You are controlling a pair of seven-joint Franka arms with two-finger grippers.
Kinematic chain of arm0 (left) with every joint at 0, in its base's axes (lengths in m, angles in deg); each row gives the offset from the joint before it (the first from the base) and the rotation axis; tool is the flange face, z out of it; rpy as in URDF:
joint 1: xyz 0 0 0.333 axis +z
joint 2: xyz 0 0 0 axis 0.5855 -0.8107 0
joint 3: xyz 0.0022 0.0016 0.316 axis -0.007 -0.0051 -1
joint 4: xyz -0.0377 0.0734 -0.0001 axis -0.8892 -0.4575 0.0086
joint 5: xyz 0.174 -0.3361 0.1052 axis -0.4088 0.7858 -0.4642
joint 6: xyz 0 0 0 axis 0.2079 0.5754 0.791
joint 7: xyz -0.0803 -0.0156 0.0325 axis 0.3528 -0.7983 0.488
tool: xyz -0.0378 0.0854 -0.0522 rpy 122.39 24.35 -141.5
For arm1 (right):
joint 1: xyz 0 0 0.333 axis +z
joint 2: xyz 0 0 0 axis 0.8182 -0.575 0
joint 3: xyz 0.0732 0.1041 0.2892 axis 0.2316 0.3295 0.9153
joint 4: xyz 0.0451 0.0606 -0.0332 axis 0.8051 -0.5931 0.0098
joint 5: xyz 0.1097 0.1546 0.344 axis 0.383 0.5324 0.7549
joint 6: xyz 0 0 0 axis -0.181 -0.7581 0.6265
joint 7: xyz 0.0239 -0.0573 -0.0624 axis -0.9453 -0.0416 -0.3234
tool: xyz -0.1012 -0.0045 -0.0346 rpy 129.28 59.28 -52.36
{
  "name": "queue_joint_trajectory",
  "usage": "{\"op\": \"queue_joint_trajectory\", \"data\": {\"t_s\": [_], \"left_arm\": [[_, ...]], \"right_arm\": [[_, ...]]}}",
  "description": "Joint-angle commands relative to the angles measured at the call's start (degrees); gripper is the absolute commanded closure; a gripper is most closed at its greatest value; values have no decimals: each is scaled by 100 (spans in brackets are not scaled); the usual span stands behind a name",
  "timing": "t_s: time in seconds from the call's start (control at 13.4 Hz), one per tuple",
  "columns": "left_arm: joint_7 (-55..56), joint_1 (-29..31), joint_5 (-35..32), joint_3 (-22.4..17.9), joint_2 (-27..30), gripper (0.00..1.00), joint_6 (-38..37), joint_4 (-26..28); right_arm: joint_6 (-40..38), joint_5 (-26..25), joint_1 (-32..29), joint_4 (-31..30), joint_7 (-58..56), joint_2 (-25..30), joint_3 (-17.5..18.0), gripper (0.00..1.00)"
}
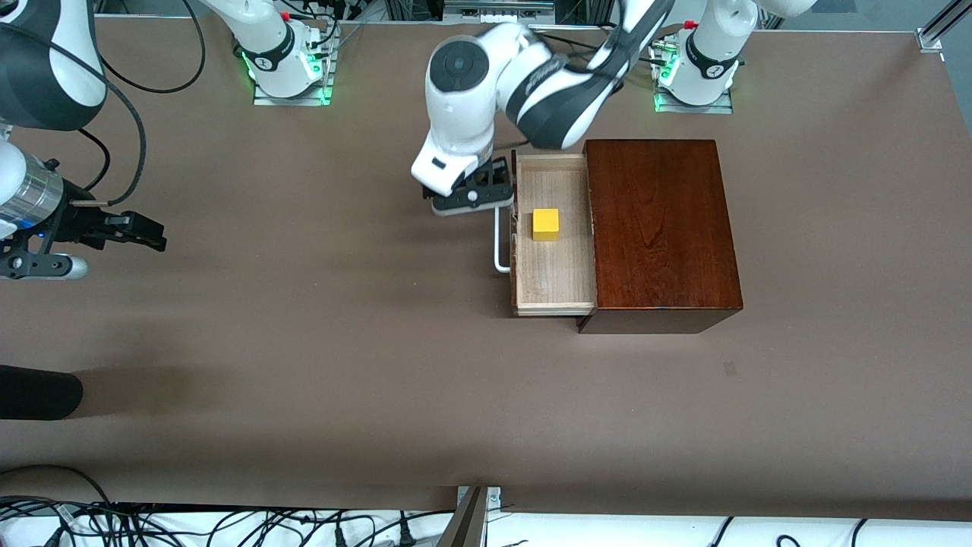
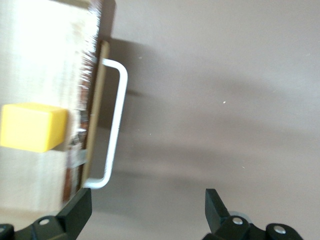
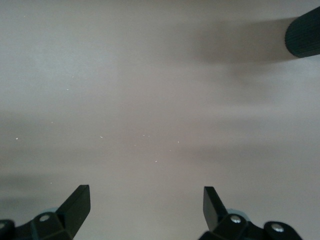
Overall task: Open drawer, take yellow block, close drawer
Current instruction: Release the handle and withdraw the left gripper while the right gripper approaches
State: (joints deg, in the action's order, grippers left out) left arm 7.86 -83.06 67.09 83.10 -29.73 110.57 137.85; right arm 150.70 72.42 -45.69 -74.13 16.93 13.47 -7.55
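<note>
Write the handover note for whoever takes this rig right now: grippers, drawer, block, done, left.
Left gripper: open, empty, over the table beside the white loop handle.
Right gripper: open, empty, waiting over bare table at the right arm's end.
Drawer: pulled out of the mahogany box.
Yellow block: lying in the drawer, untouched.
Done: drawer opened.
Left: take the block out, push the drawer shut.

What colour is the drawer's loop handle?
White; the thin loop handle shows best in the left wrist view.

left claw [image 1: 472, 199]: fingers spread, high, arm reaching across | right claw [image 1: 125, 230]: fingers spread, arm waiting
</note>
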Motion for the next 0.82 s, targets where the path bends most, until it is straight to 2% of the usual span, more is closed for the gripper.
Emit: {"op": "queue_joint_trajectory", "data": {"t_s": [0.0, 0.15, 0.37, 0.6, 0.75], "left_arm": [[-5, 441, 138, 13, 473, 0, -224, 121], [-67, 810, 138, 31, 692, 0, -407, 165], [-837, 1311, 199, 31, 1096, 0, -934, 217], [-1918, 2144, 839, 31, 1536, 0, -1532, 235], [-2674, 2690, 1042, 31, 1677, 0, -1865, 235]], "right_arm": [[-23, 100, 325, 102, 1, -53, -2, 0], [-14, 136, 781, 102, 79, -53, 7, 0], [-5, 171, 1353, 102, 115, -62, 33, 0], [65, 837, 1679, 93, 106, -70, 42, 0], [65, 900, 1890, 102, 115, -70, 42, 0]]}}
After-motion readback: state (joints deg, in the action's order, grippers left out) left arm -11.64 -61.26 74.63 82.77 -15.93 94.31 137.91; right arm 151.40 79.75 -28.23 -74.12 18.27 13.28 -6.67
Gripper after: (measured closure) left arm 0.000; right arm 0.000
